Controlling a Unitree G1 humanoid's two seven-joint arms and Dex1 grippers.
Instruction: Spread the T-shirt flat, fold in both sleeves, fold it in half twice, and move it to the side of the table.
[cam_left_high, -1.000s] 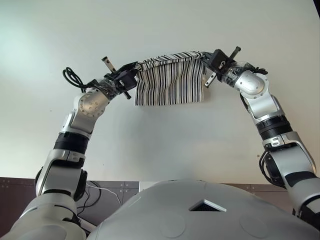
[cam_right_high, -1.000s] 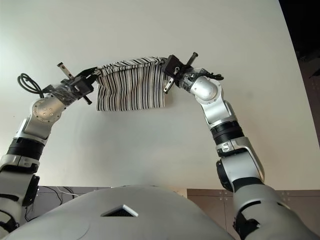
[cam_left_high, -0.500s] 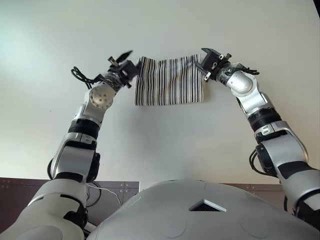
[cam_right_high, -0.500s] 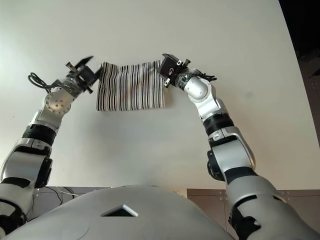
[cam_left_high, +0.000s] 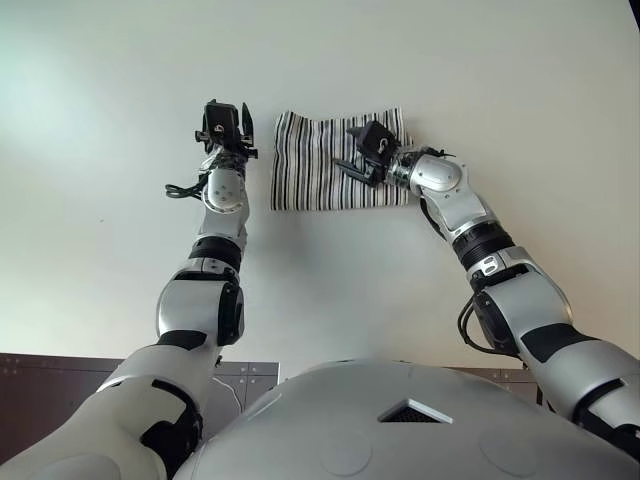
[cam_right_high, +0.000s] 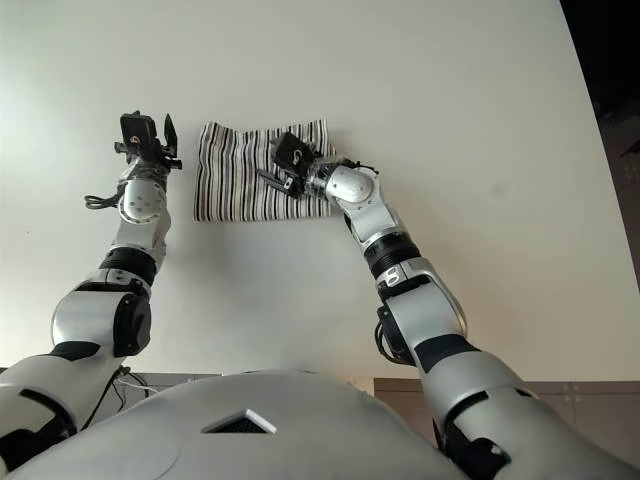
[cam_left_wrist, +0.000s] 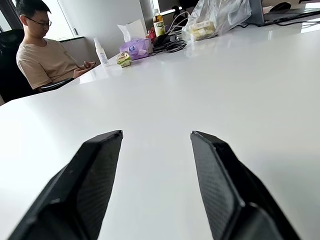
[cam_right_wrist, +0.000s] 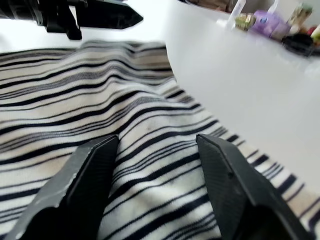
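**Item: striped T-shirt** (cam_left_high: 312, 172). Lies as a compact folded rectangle on the far middle of the white counter (cam_left_high: 500, 80). It is flat, with edges roughly squared and a slight ripple across the top layer. Judged to be at or near its final fold; the move to the counter's side is not yet done.

**Item: left pincer** (cam_left_wrist: 156, 134). Fingers spread and empty. Sits just beside the shirt's left edge, apart from the cloth and over bare counter. Probably set off the cloth to leave it undisturbed.

**Item: right pincer** (cam_right_wrist: 157, 139). Fingers (cam_right_wrist: 92, 170) spread, with nothing pinched. Placed low over the shirt's right-hand part, stripes directly beneath. Contact with the cloth cannot be told. Likely positioned to smooth the layer or to take a fresh hold for the shift sideways.

**Change on record.** A second ago both pincers held the shirt's far edge raised off the counter. Half a second ago that edge was down and both pincers stood at its far corners. Since then the left arm has stretched out beside the cloth, and the right pincer has swung inward over it.
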